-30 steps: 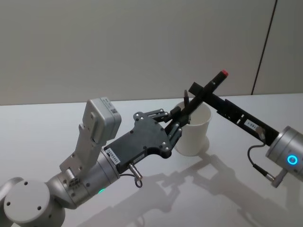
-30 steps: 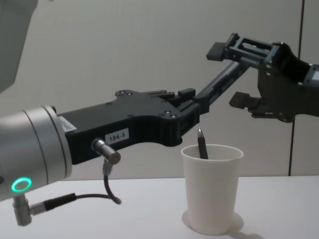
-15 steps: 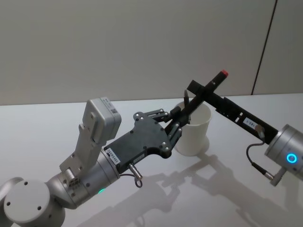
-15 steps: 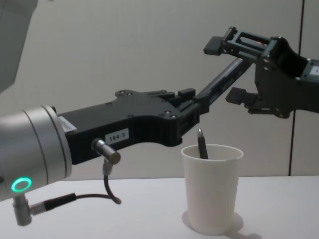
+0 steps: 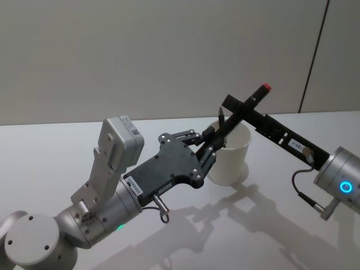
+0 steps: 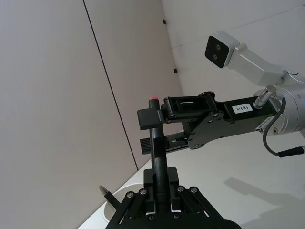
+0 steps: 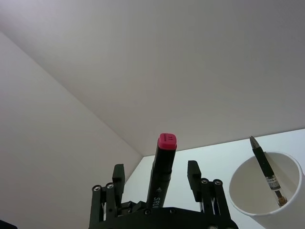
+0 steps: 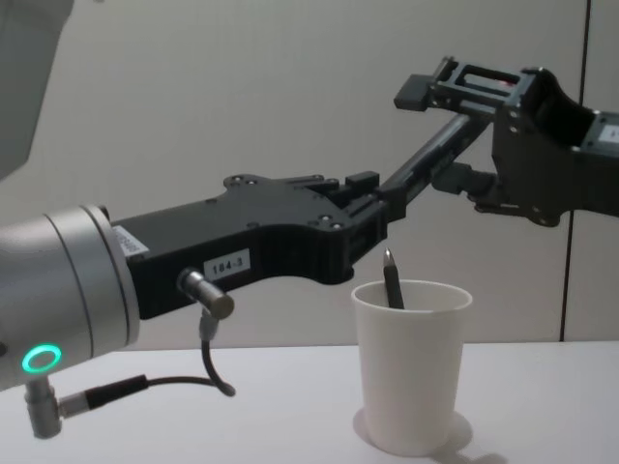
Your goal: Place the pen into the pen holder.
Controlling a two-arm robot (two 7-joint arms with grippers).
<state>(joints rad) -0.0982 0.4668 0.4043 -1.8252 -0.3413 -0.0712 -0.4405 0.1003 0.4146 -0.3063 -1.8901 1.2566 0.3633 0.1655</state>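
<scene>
White table (image 5: 56,157) runs across the scene in front of a pale wall.

On it, near the middle, the cup (image 8: 411,377) stands upright.

Left gripper (image 5: 211,140) reaches in from the robot's left and hangs just above and in front of the cup's rim. Its fingers are clamped on the lower part of the pen (image 5: 247,104). In the left wrist view the barrel (image 6: 157,152) rises straight out from between the fingers of that gripper (image 6: 159,179).

Right gripper (image 5: 239,107) comes in from the robot's right, higher up. Its fingers are spread, one on each side of the pen's upper part. In the right wrist view the barrel (image 7: 162,157) stands between the fingers of that gripper (image 7: 156,169), with a gap on both sides.

The pen itself is black with a red cap (image 5: 266,87). It is off the table and tilted, the capped end up and toward the robot's right. In the chest view it slants (image 8: 426,159) above the cup, the lower end held over the rim on the robot's left side.

A second pen (image 8: 392,280), thin and dark, leans inside the cup with its tip poking above the rim.
</scene>
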